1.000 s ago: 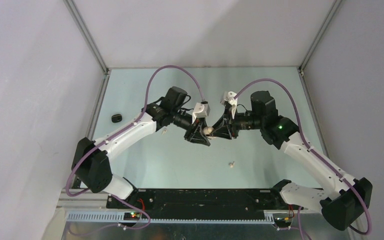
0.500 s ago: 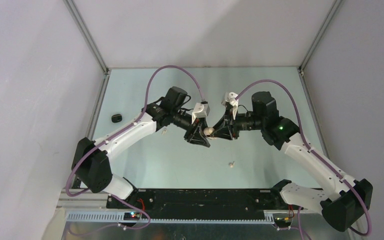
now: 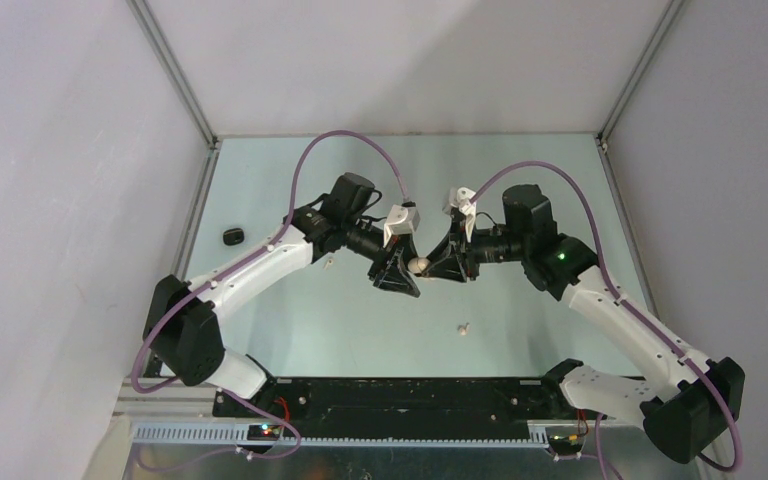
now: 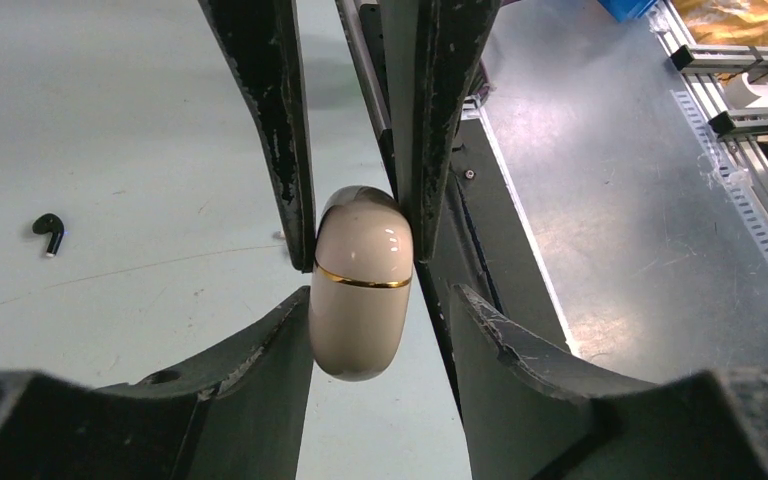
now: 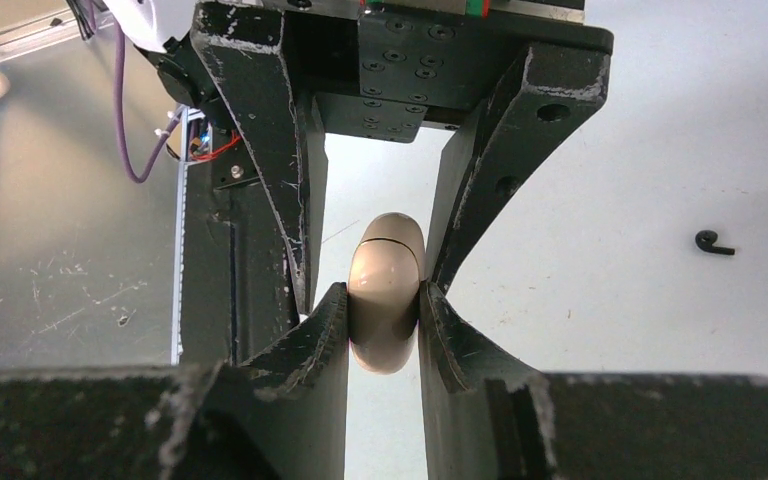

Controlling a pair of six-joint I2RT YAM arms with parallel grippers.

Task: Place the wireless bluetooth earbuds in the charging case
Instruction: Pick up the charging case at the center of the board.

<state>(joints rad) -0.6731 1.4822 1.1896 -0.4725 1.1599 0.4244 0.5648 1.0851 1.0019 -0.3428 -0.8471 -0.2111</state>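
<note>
A closed cream charging case with a gold band hangs above the table between both grippers. My right gripper is shut on the case, pinching its sides. My left gripper is open around the case's other end; one finger lies against it and the other stands apart. In the top view the left gripper and the right gripper meet tip to tip. A cream earbud lies on the table in front of them. A black earbud shows in the left wrist view and one in the right wrist view.
A small black case-like thing lies at the table's left edge. A tiny pale thing lies by the left arm. Grey walls enclose the teal table on three sides. The black base rail runs along the near edge.
The case and the right gripper have shifted very slightly to the right. The right gripper's hold looks the same, but the left gripper is open wider.
</note>
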